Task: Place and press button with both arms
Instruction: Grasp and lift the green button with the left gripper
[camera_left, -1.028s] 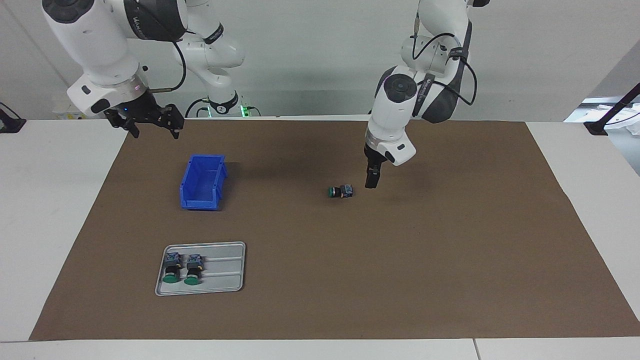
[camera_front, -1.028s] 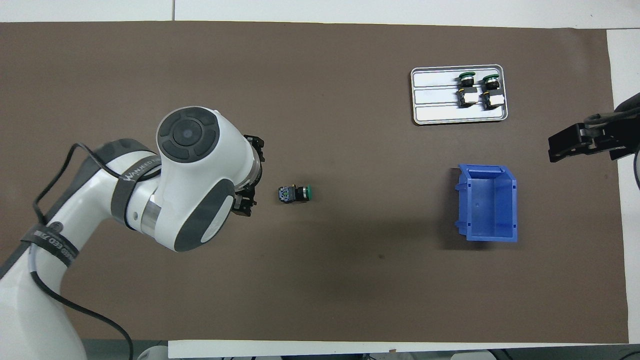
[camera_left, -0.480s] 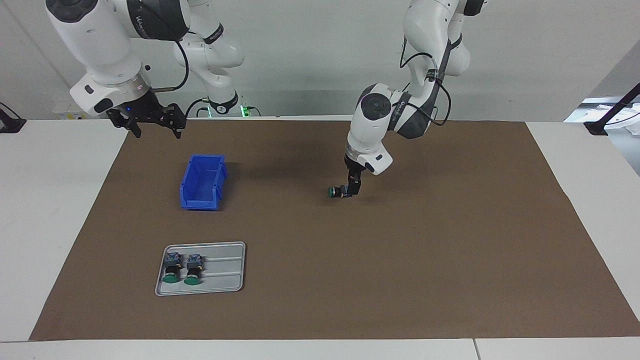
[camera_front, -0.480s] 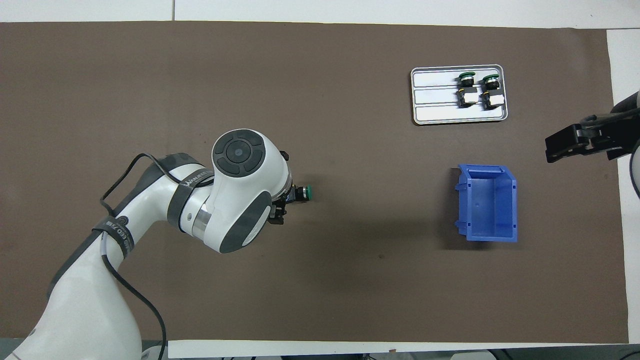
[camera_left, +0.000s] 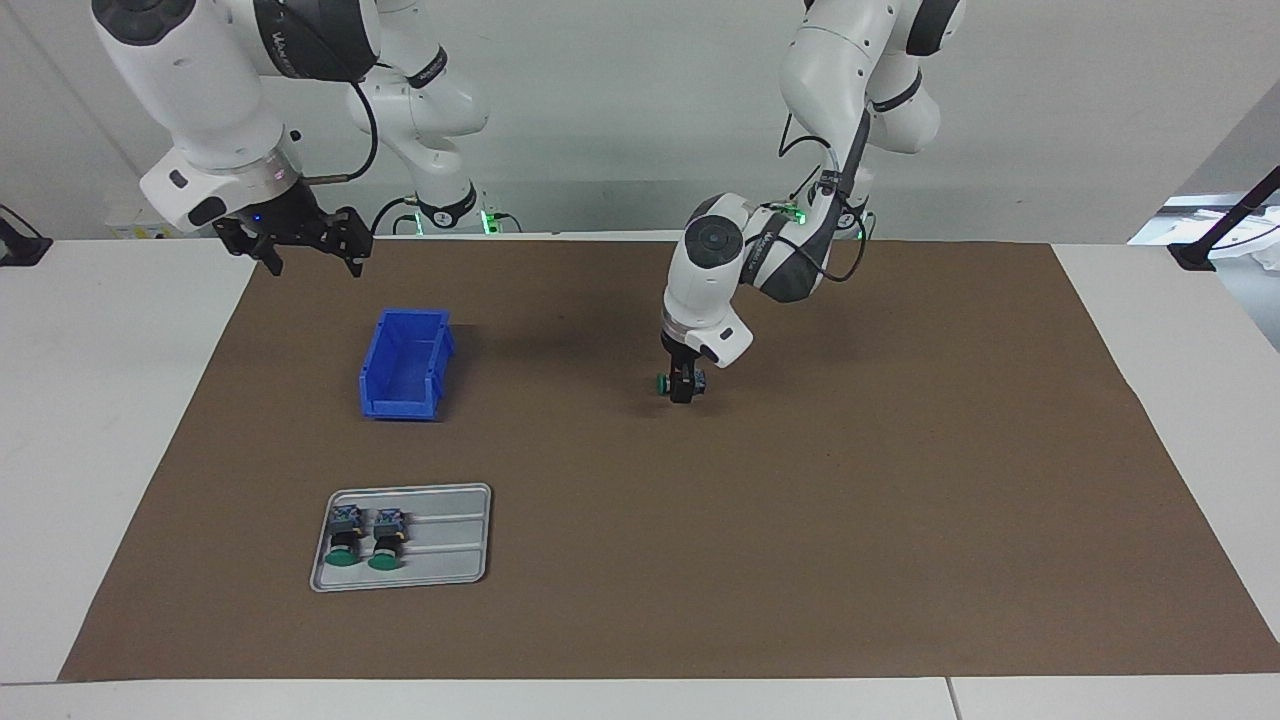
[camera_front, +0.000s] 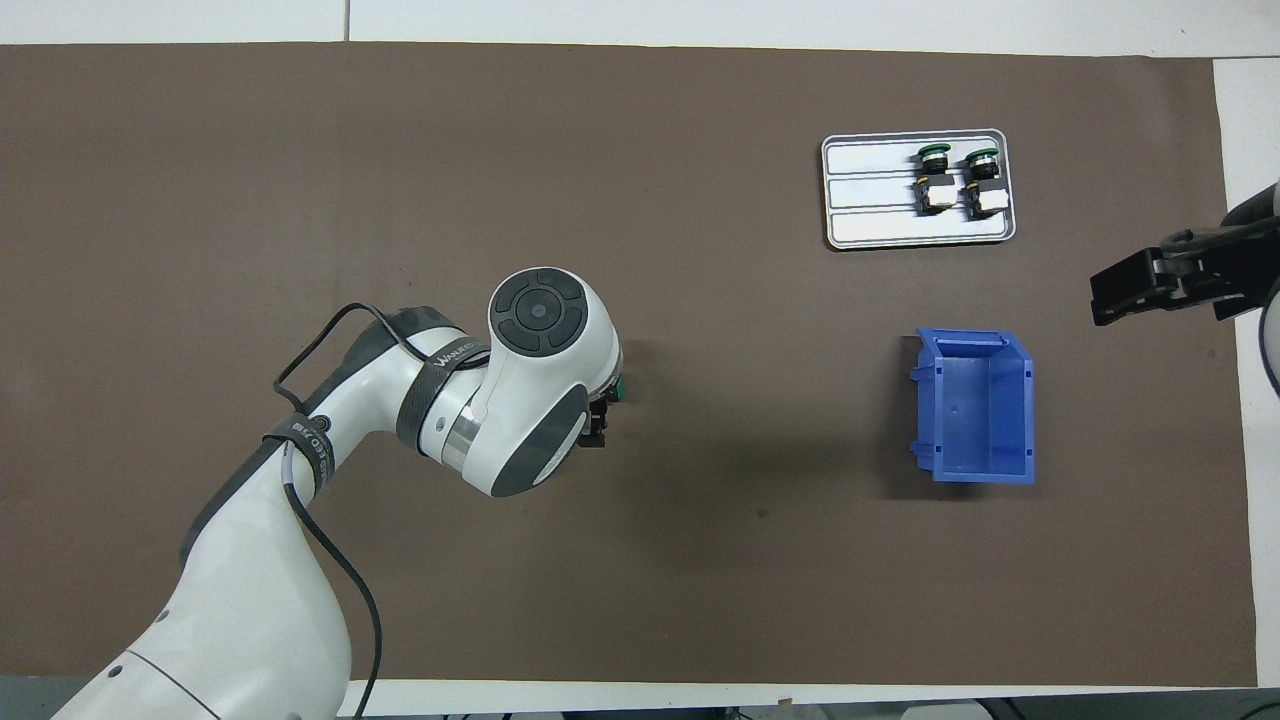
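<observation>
Since the left gripper (camera_left: 683, 390) sits low at mid-mat with fingers apart, straddling the small green-capped push-button switch (camera_left: 664, 383), it's the nearer arm. Seen from overhead, the switch lies on its side along 9–3, cap at 3 o'clock. We judge closing comes next. The right gripper (camera_left: 300, 250) waits open, well apart at 3 o'clock, with the blue plastic bin (camera_left: 405, 365) between.

Button (camera_left: 668, 383) mid-mat under left tool (camera_left: 683, 392); bin (camera_left: 404, 364) nearer robots than tray (camera_left: 440, 545) holding two buttons (camera_left: 364, 540)
</observation>
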